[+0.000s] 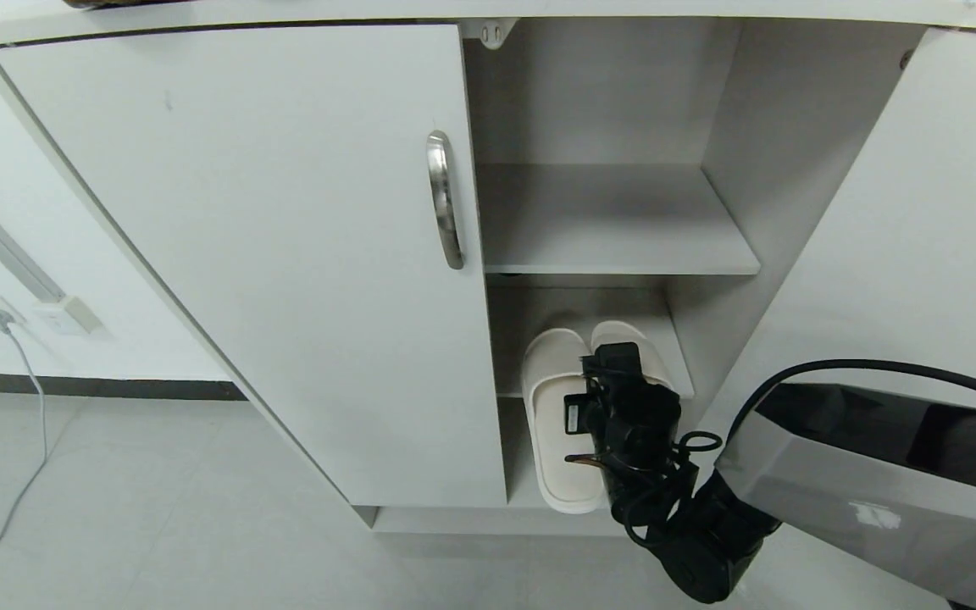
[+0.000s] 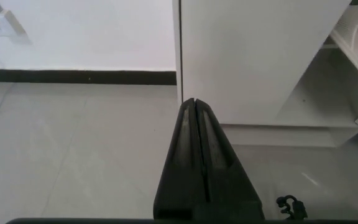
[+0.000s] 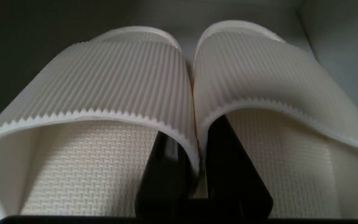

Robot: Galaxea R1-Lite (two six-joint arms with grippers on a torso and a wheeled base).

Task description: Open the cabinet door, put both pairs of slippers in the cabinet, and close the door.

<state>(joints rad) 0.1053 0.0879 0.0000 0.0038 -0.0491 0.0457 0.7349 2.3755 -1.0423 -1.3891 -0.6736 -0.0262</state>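
White cabinet (image 1: 759, 127) is standing in front, and its left door (image 1: 242, 237) is staying shut at 9 o'clock, with a shiny metal handle (image 1: 445, 199) running along its inner edge. Its right door (image 1: 903, 237) is swinging wide open at 3 o'clock, so the gap between the two doors is giving room to get in. Inside, an upper shelf (image 1: 607, 220) is sitting at 12 o'clock and a lower shelf (image 1: 573, 309) is sitting just under it.

One pair of cream slippers (image 1: 556, 407) is lying side by side at 6 o'clock of the gap. Their toes are pointing into the cabinet over the lower shelf, and their heels are sticking out past its front edge. The left slipper is passing close to the shut door's edge.

The right gripper (image 1: 615, 360) is coming in from 5 o'clock and is squeezing the two slippers together. One finger is sitting inside each slipper, pinching the touching inner sides between them (image 3: 194, 143).

The left gripper (image 2: 194, 109) is hanging over the grey floor (image 2: 73, 155), its two fingers pressed tight together, holding nothing, well apart from the slippers.
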